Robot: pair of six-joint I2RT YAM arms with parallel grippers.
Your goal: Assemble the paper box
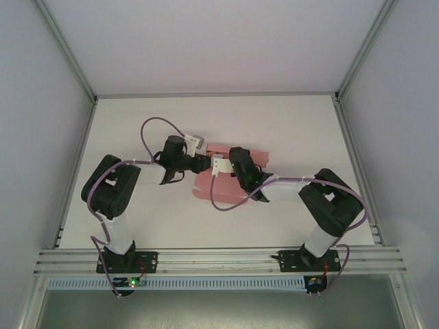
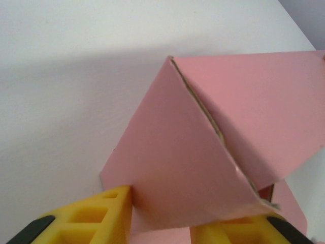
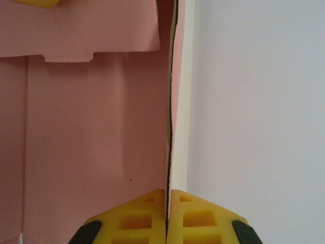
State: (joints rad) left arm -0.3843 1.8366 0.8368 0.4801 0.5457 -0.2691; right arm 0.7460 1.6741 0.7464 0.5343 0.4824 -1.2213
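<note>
Figure: the left arm (image 1: 110, 188) and the right arm (image 1: 329, 202), black-and-white jointed limbs, rise from the near edge of the matte white counter (image 1: 137, 123). Both bend inward, so their forearms converge on the counter's middle. There lies the partly folded paper box (image 1: 209, 184) of plain pink thin card, with some panels flat on the surface and others raised. The left tool (image 1: 199, 163) meets it from the left and the right tool (image 1: 236, 161) from the right. In the left wrist view, the left tool (image 2: 161, 229) has its yellow, pocketed fingers (image 2: 119, 218) standing apart, with a tilted pink panel in the gap. The left-hand finger touches the panel's edge, but whether the card is squeezed cannot be told. A sharp crease with a raw brownish cut edge runs diagonally across the card. In the right wrist view, the right tool (image 3: 166, 218) is clamped on an upright wall of the box, seen edge-on, one finger against each face. Left of the wall lies smooth pink card with a notched flap above.
</note>
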